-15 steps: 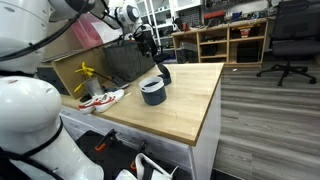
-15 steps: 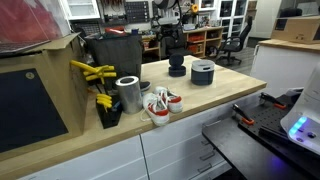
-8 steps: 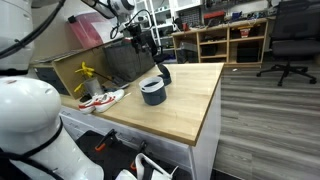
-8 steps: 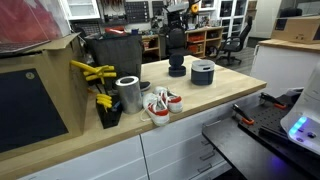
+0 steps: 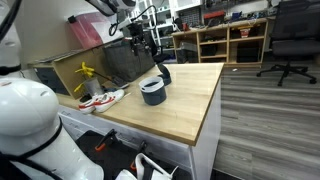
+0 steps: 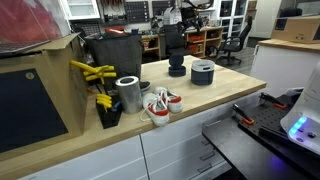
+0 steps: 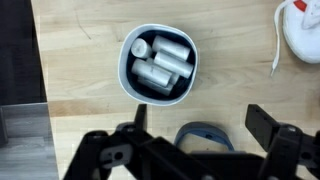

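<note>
High over the bench (image 5: 190, 115) in an exterior view, the pincer (image 5: 148, 42) hangs above a dark bowl (image 5: 163, 72) standing just beside a small dark case (image 5: 152, 93). In an exterior view, white shoes (image 6: 160, 104) lie near a metal can (image 6: 128, 93). From the wrist, the jaws spread wide and empty, and white cylinders (image 7: 160, 62) fill the bowl.

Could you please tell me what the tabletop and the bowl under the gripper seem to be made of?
Tabletop: wood, light matte finish, visible grain and plank seams. Bowl: probably plastic, smooth pale rim, dark inside; glazed ceramic is possible.
</note>
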Controlling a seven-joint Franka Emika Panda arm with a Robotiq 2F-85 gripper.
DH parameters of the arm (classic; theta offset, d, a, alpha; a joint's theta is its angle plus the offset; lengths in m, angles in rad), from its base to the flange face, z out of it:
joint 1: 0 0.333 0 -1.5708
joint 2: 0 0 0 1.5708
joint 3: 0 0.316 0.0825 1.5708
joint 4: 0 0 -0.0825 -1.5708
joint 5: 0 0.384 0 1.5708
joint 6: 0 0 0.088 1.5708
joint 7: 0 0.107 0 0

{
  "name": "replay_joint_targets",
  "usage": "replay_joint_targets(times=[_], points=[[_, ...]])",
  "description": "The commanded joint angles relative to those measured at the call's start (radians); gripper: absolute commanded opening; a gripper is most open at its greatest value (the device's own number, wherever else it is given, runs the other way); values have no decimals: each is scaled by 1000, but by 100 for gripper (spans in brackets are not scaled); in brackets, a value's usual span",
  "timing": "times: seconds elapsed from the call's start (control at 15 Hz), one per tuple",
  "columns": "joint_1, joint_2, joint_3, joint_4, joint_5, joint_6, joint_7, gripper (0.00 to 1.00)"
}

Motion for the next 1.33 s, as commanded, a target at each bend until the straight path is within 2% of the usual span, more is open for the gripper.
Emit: replay_joint_targets(times=[0.0,0.33,0.47,0.53,0.93,1.27], points=[[-30,-138,8,-184,-18,39,-141,100],[-48,-224,13,-335,-92,148,-366,100],[-52,-241,13,-349,-69,158,-361,100],[-49,-187,13,-295,-76,128,-329,100],[-42,-184,19,-322,-99,162,-324,100],[-39,-143,38,-363,-176,189,-415,100]])
